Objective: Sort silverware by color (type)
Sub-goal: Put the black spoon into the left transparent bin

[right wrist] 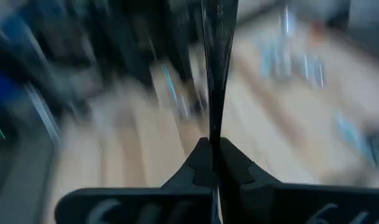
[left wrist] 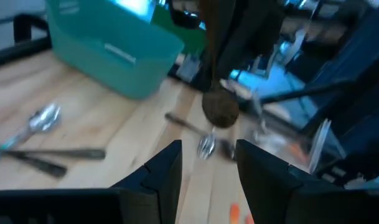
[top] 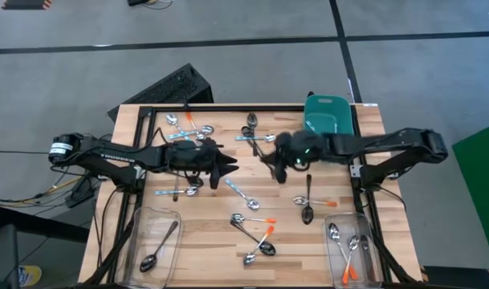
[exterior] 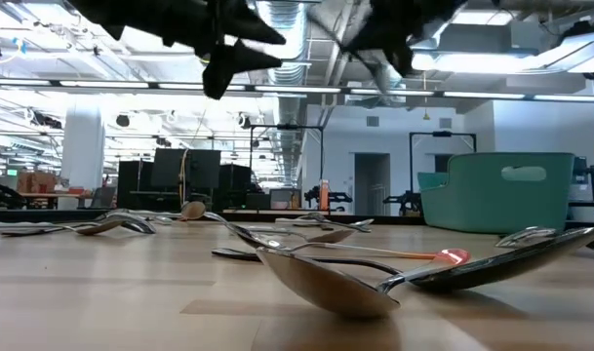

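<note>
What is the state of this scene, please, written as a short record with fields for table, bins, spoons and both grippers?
table: wooden table with spoons scattered over its middle and far part
left bin: clear, holds one dark-handled spoon
right bin: clear, holds several spoons, at least one with an orange handle
teal tub: at the far right edge
left gripper: above the table's middle, open, empty
right gripper: above the middle, shut on a thin dark spoon handle
sorting: unfinished, many spoons lie loose

I'm seeing two matte black jointed arms; the left black two-finger gripper (top: 226, 167) is showing blunt wedge fingers, white lettering running along its arm behind the wrist.
</note>
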### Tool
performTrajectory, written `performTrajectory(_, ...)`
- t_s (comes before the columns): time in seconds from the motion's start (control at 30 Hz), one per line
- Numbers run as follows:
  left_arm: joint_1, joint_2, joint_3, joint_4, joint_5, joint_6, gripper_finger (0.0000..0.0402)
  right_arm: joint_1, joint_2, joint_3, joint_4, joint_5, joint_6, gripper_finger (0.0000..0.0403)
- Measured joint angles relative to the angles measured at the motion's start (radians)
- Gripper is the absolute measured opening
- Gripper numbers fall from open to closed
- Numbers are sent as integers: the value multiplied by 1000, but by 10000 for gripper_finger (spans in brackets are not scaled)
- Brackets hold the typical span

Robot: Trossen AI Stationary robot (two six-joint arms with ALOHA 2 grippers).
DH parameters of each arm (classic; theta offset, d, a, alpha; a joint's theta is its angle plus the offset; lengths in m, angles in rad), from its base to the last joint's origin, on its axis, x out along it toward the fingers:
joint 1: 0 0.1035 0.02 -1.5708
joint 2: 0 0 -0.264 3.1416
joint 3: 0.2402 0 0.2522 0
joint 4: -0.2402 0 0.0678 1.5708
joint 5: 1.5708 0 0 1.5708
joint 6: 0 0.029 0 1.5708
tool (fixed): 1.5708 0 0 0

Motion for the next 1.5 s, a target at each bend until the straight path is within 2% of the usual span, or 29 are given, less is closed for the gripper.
performTrajectory(0.1, 6, 0, 0, 72, -2, -37, 138, -29, -5, 0, 204, -45, -10, 14)
performTrajectory(0.23, 11, 0, 0, 134, -22, -20, 138, -65, 36, 0, 422, -256, -24, 14)
performTrajectory(0.3, 28, 0, 0, 151, 14, 13, 138, -69, 66, 0, 497, -349, -23, 14)
performTrajectory(0.37, 47, 0, 0, 168, 92, 23, 138, -69, 94, 0, 524, -406, -19, 14)
performTrajectory(0.53, 70, 0, 0, 238, 261, -12, 138, -69, 149, 11, 596, -455, -16, 14)
performTrajectory(0.67, 65, 0, 0, 264, 307, -18, 138, -78, 195, 69, 611, -509, -25, 14)
performTrajectory(0.97, 45, 0, 0, 377, 278, -1, 138, -84, 282, 206, 603, -532, -37, 14)
performTrajectory(1.2, 18, 0, 0, 404, 243, 40, 135, -100, 291, 231, 596, -532, -50, 14)
performTrajectory(1.33, 16, 0, 0, 401, 172, 36, 102, -102, 292, 231, 591, -528, -52, 14)
performTrajectory(1.5, 28, 0, 0, 401, 211, 40, 19, -100, 292, 231, 546, -528, -48, 14)
